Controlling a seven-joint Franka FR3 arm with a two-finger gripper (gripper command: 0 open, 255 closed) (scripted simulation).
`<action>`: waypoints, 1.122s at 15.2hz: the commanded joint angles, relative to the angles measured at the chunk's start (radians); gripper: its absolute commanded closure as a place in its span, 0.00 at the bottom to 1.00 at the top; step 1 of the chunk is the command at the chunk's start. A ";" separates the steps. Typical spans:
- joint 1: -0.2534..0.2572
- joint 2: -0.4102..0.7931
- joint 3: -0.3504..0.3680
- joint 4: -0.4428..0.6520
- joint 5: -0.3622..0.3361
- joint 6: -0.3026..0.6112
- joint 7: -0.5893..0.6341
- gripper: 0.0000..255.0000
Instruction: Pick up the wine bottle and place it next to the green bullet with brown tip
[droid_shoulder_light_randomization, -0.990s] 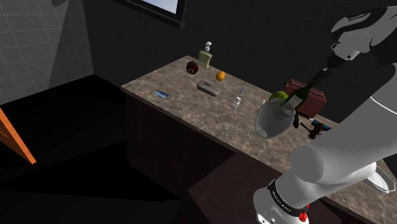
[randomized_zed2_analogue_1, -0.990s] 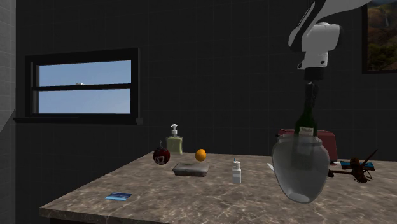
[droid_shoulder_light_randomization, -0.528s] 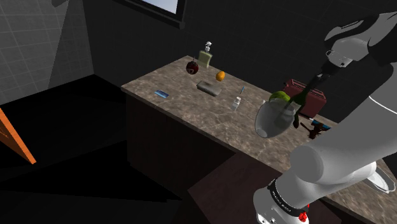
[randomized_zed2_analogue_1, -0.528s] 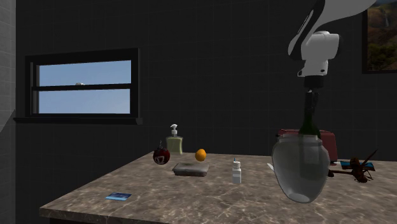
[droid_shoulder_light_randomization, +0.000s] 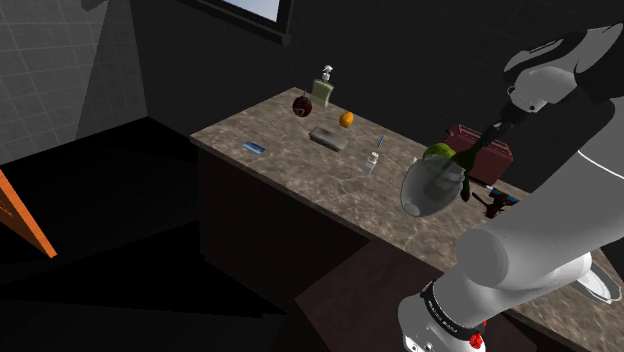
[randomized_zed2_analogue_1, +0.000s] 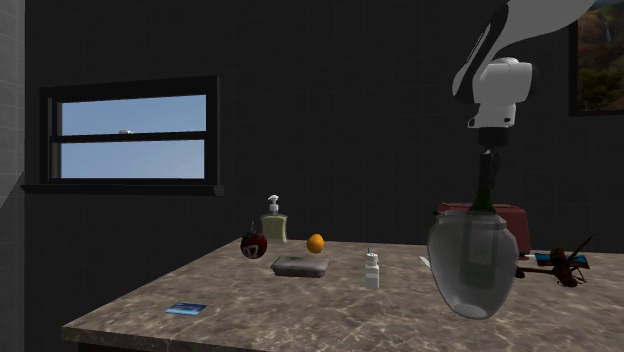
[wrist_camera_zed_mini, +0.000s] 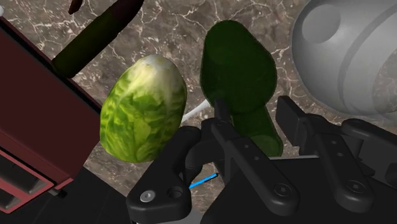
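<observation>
My gripper (droid_shoulder_light_randomization: 494, 130) (randomized_zed2_analogue_1: 488, 158) is shut on the neck of the dark green wine bottle (randomized_zed2_analogue_1: 486, 195) (droid_shoulder_light_randomization: 470, 152), which hangs upright under it. In the wrist view the neck of the bottle (wrist_camera_zed_mini: 238, 63) sits clasped between the two black fingers of the gripper (wrist_camera_zed_mini: 254, 118). Right beside the bottle lies a yellow-green, leafy-looking oval thing (wrist_camera_zed_mini: 143, 108) (droid_shoulder_light_randomization: 438, 151) on the marble counter (droid_shoulder_light_randomization: 300, 170). A big clear glass vase (randomized_zed2_analogue_1: 472, 265) (droid_shoulder_light_randomization: 430, 187) (wrist_camera_zed_mini: 350, 51) stands in front and hides the bottle's lower half, so I cannot tell whether it touches the counter.
A dark red box (randomized_zed2_analogue_1: 515, 215) (wrist_camera_zed_mini: 25, 127) stands just behind the bottle, a small model plane (randomized_zed2_analogue_1: 565, 265) beside it. Farther along the counter are a white bottle (droid_shoulder_light_randomization: 373, 160), grey tray (droid_shoulder_light_randomization: 329, 137), orange (droid_shoulder_light_randomization: 346, 120), red round thing (droid_shoulder_light_randomization: 300, 104), soap dispenser (droid_shoulder_light_randomization: 322, 90) and blue card (droid_shoulder_light_randomization: 254, 148).
The gripper has come down with the bottle; the bottle's label, seen above the vase one second ago, is now hidden behind it. Nothing else moved.
</observation>
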 joint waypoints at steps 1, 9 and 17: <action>0.000 0.000 0.000 0.000 0.000 0.001 0.000 1.00; 0.000 0.000 0.000 0.000 0.000 0.001 0.000 0.00; 0.003 -0.045 -0.002 0.085 -0.038 -0.116 0.026 0.00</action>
